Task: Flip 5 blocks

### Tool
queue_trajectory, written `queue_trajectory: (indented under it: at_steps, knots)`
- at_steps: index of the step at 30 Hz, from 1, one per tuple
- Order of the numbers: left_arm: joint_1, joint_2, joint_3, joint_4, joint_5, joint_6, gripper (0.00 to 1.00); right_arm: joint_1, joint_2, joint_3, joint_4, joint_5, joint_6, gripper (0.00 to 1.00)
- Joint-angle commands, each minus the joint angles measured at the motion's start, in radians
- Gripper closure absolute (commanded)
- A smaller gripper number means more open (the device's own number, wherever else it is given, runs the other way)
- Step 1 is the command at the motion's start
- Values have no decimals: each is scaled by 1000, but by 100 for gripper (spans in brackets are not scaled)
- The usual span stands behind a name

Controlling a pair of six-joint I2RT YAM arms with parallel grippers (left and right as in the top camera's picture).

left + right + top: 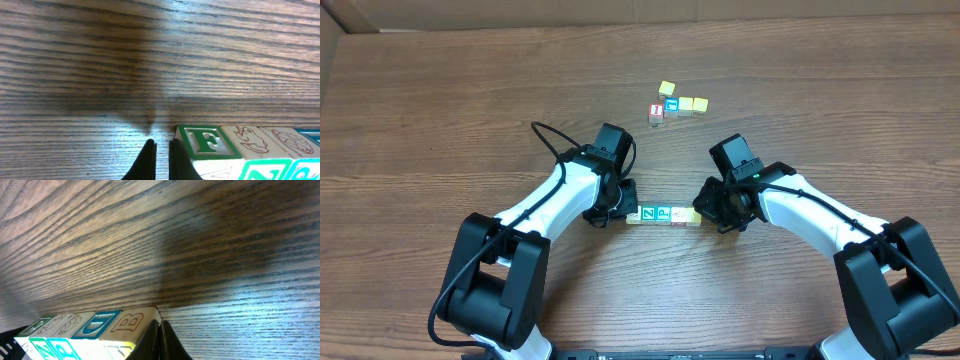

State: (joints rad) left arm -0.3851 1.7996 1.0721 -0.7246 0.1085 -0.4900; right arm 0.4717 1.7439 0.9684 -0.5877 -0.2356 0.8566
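Note:
Five small wooden blocks lie in a tight row between my two grippers: a whitish one (633, 215), the green Z (647, 214), the teal P (663, 214), another whitish one (678, 215) and a yellow-tan one (692, 215). My left gripper (622, 213) is shut and empty, its fingertips (176, 159) touching the row's left end, where a green F face (205, 141) shows. My right gripper (706, 213) is also shut and empty, pressed against the right end beside a face marked B (131, 322).
A second cluster of cubes sits farther back: a yellow one (666, 88), a teal one (671, 102), a red-faced one (656, 111) and two tan ones (692, 104). Bare wooden tabletop (440, 120) surrounds both groups.

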Motion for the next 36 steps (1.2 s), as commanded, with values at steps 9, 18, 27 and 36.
queue_trajectory:
  at_steps: [9, 18, 27, 36]
  knots:
    - [-10, 11, 19, -17, 15, 76, 96, 29, 3, -8, 7, -54, 32, 96]
    - [-10, 11, 27, -13, 14, 102, 96, 99, 3, -8, -1, -54, 108, 96]
    - [-8, 11, 27, 21, 11, 110, 96, 146, 3, -8, -47, -66, 275, 96]
    - [-8, 11, 27, 64, 12, 113, 96, 173, 3, -8, -69, -111, 383, 96]
